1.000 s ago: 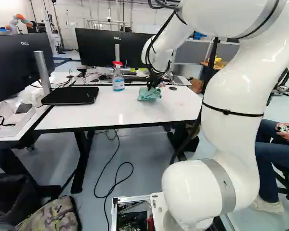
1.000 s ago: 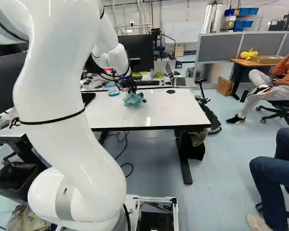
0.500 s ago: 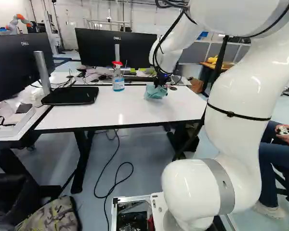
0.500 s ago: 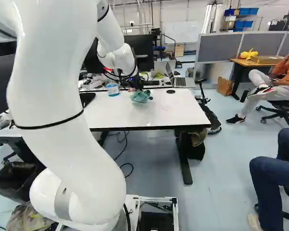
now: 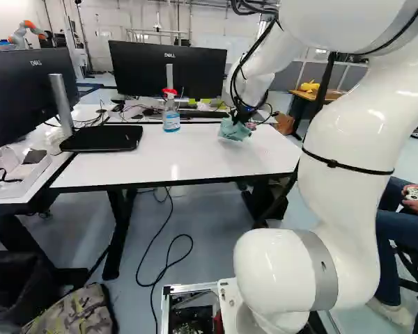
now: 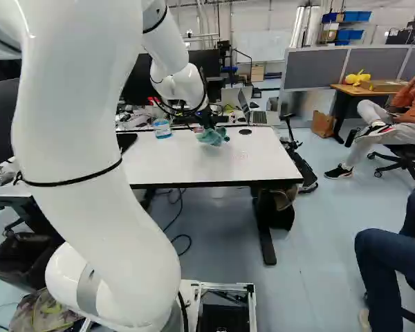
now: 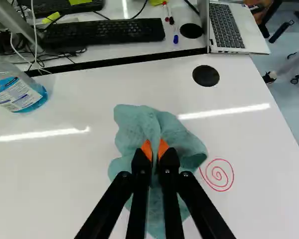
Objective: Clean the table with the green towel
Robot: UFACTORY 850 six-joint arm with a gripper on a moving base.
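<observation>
Now, gripper: black two-fingered gripper with orange pads [image 5: 238, 118], clamped on the cloth's bunched middle!
Towel: crumpled green cloth towel [image 7: 132, 132], held up over the glossy white tabletop [image 5: 153, 156].
Spiral: red hand-drawn spiral [image 7: 218, 174], in plain sight just beside the towel.
Bottle: clear plastic spray bottle, red-topped, blue liquid inside [image 5: 171, 118], standing apart.

The towel [image 7: 152, 124] was between the fingers of the gripper [image 5: 237, 120], over the table's [image 5: 125, 167] far right part. A spiral [image 7: 218, 173] lay on the table, right of the towel and nearer. A bottle [image 5: 171, 117] stood left of the towel, near the far edge. Beyond, a desk [image 7: 134, 49] held a keyboard [image 7: 104, 31], with a laptop [image 7: 226, 25] to its right.
</observation>
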